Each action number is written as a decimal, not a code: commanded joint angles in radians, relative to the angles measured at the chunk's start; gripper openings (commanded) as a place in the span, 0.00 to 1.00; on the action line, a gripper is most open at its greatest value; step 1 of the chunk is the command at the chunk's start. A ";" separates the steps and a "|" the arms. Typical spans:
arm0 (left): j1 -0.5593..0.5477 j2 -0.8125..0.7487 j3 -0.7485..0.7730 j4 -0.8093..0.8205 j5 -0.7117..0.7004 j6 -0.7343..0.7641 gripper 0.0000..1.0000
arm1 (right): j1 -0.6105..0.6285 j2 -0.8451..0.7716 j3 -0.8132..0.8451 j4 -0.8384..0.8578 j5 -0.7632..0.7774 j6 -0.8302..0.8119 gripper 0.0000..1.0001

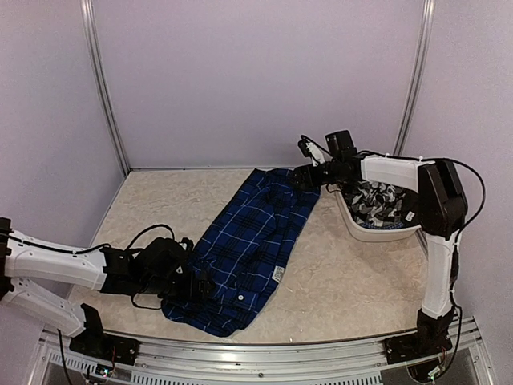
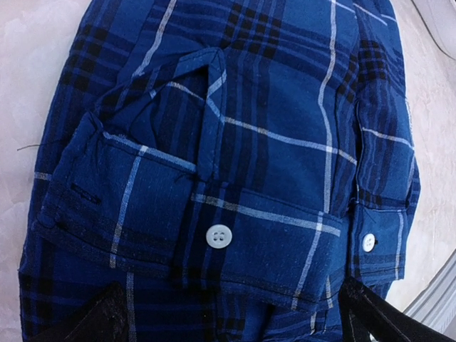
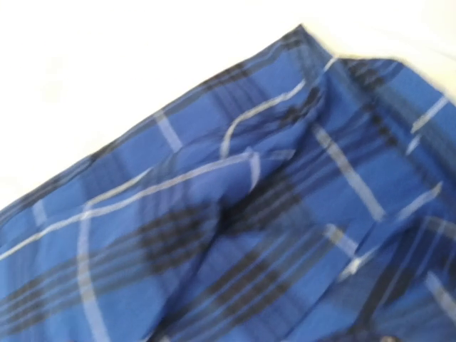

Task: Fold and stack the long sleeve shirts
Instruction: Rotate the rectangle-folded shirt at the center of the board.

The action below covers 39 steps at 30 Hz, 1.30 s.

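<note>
Item: blue plaid shirt (image 1: 244, 249), a long strip lying slantwise on the worktop (image 1: 345, 281). It is probably light, limp cloth that sags, so it is best taken at the cuff (image 2: 214, 235) or hem edges. Left pincer (image 1: 199, 285) spread over the near end, right pincer (image 1: 309, 176) spread at the far end. The black-and-white shirt (image 1: 377, 200) sits heaped in the white bin (image 1: 377, 235).

The right wrist view is blurred; the blue shirt (image 3: 235, 214) fills it and runs off three edges. In the left wrist view only the fingertips (image 2: 107, 317) show, cut by the bottom edge. From above, the checked shirt (image 1: 375, 200) (heaped in the white bin (image 1: 353, 228)) is partly hidden by the right arm (image 1: 393, 168), and whether the right gripper (image 1: 303, 178) touches cloth is too small to tell.
</note>
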 commanded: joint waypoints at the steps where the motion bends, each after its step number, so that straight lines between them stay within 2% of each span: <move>1: 0.010 0.042 -0.031 0.048 0.057 -0.001 0.98 | 0.023 -0.168 -0.189 0.123 -0.038 0.063 0.89; 8: -0.007 0.098 -0.050 0.136 0.147 -0.009 0.98 | 0.070 -0.374 -0.411 0.099 0.014 0.081 0.89; 13: -0.102 0.192 0.004 0.185 0.176 -0.001 0.98 | 0.084 -0.525 -0.546 0.073 0.075 0.097 0.89; 20: -0.221 0.434 0.246 0.197 0.246 0.105 0.98 | 0.084 -0.730 -0.684 0.011 0.136 0.101 0.90; 25: -0.274 0.541 0.411 0.105 0.178 0.193 0.98 | 0.089 -0.822 -0.755 -0.035 0.136 0.118 0.89; 29: -0.319 0.483 0.425 0.097 -0.029 0.290 0.99 | 0.135 -0.894 -0.825 -0.085 0.164 0.123 0.89; 31: -0.329 0.419 0.392 0.128 -0.082 0.354 0.99 | 0.178 -0.935 -0.862 -0.107 0.182 0.130 0.88; 35: -0.329 0.279 0.292 0.181 -0.097 0.485 0.99 | 0.303 -1.008 -0.921 -0.172 0.255 0.158 0.87; 39: -0.328 0.178 0.189 0.199 -0.029 0.604 0.98 | 0.436 -1.043 -0.983 -0.181 0.298 0.239 0.86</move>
